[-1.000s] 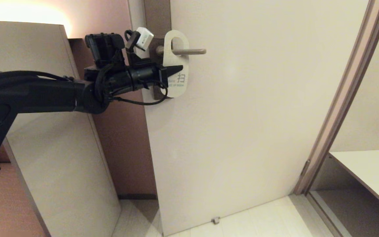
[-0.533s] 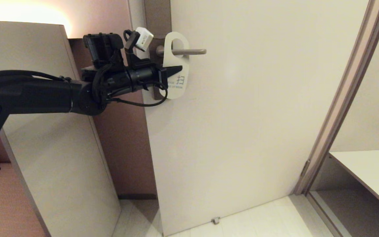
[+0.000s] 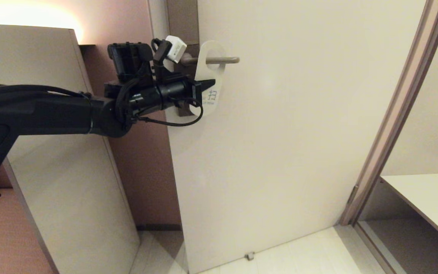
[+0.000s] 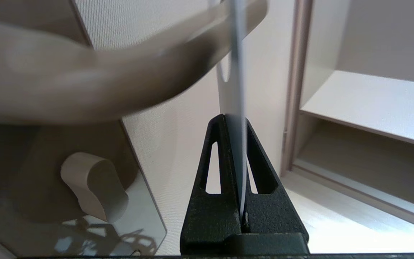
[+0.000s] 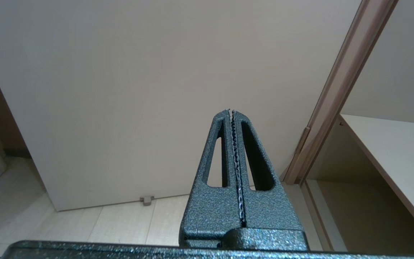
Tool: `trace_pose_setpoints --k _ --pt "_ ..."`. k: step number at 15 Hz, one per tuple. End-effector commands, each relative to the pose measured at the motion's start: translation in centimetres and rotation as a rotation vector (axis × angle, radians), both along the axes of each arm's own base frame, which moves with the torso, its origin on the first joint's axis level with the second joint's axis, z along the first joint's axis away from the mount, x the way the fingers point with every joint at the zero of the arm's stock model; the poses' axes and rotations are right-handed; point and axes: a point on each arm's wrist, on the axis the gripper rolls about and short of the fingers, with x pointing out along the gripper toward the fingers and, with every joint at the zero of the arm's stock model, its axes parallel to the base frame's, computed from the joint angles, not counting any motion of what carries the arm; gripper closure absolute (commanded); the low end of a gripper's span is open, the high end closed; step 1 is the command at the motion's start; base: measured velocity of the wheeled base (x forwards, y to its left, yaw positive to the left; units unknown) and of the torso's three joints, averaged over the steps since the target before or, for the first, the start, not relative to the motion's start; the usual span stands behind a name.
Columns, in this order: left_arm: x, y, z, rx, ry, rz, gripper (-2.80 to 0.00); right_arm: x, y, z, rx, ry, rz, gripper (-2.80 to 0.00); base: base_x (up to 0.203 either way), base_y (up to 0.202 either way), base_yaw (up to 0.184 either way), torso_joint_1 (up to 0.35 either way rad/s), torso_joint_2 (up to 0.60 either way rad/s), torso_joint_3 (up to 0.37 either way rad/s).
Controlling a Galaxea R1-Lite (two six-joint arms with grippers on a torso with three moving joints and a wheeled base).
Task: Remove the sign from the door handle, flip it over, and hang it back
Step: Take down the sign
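A white door-hanger sign point(image 3: 212, 72) with a printed character hangs by its round hole on the lever door handle point(image 3: 222, 60). My left gripper point(image 3: 208, 83) is shut on the sign's middle, gripping it edge-on. In the left wrist view the thin sign point(image 4: 233, 90) runs from between the black fingers point(image 4: 214, 158) up to the handle point(image 4: 120, 79), which passes through its hole. My right gripper point(image 5: 230, 112) is shut and empty, parked low and pointing at the door, out of the head view.
The pale door point(image 3: 280, 144) stands open with a lock plate and thumb-turn point(image 4: 92, 183) under the handle. A tall panel point(image 3: 63, 171) is at left. The door frame point(image 3: 394, 114) and a shelf point(image 3: 428, 198) are at right.
My left gripper has moved right along the handle with the sign and a little down. The sign has slid toward the handle's free end and turned slightly.
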Motion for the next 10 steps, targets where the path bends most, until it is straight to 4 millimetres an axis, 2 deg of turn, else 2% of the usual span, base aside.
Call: trace_pose_setpoints --k 1,5,10 --pt "0.6 -0.3 -1.0 0.021 0.003 0.017 0.0 0.0 0.0 0.0 -0.001 0.0 0.001 0.0 0.0 0.0 0.0 0.0 0.0 0.0" --pt "1.3 -0.7 -1.9 0.032 0.009 0.042 0.0 0.0 0.0 0.0 -0.001 0.0 0.001 0.0 0.0 0.0 0.0 0.0 0.0 0.0" --pt "2.1 -1.2 -1.5 0.022 -0.009 0.069 0.0 0.0 0.0 0.0 -0.001 0.002 0.001 0.0 0.0 0.0 0.0 0.0 0.0 0.0"
